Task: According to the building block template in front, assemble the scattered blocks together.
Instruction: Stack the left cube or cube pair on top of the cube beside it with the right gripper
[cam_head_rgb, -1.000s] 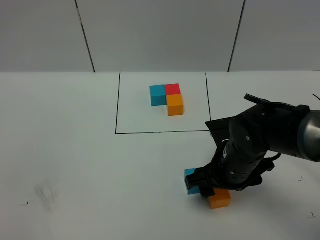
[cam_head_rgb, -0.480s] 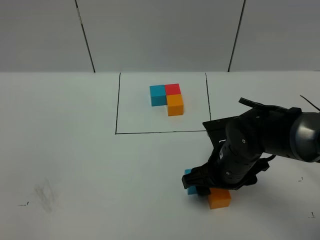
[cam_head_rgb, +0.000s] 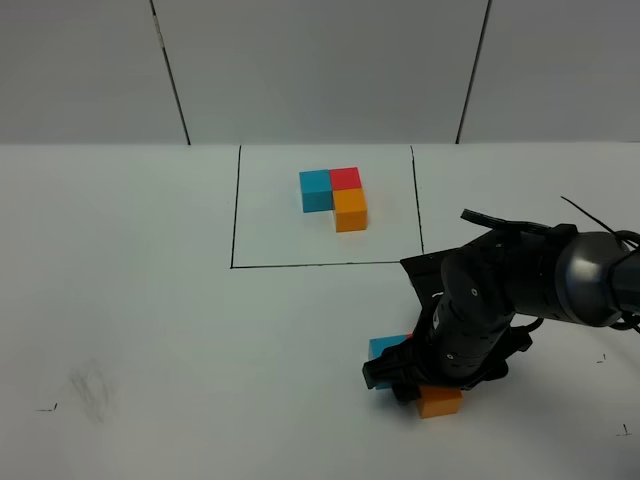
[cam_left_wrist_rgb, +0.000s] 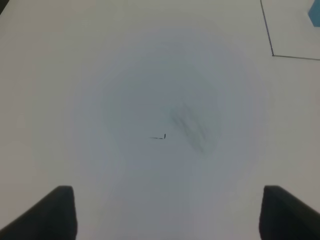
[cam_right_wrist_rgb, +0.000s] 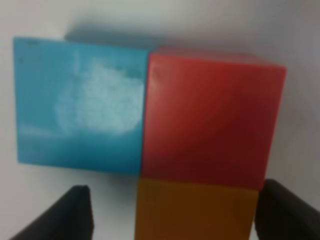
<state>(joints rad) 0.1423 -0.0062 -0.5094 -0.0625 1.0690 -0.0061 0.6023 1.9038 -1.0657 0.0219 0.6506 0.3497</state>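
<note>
Finishing the assembly looks like the step in hand: the right gripper (cam_head_rgb: 420, 385), jaws part-spread around the orange block (cam_right_wrist_rgb: 196, 209) without a clear pinch, hovers over three scattered blocks already touching in an L at near right. Next likely calls for squaring them or lifting clear. One framed template (cam_head_rgb: 334, 197) lies far centre. The left gripper (cam_left_wrist_rgb: 167, 212) is spread wide, empty. Loose cubes: one blue (cam_right_wrist_rgb: 80, 102), one red (cam_right_wrist_rgb: 210, 117), one orange.

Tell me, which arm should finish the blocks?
Probably the right. Its claw hangs over the blue, red and orange blocks, while the left claw sits over bare table.
</note>
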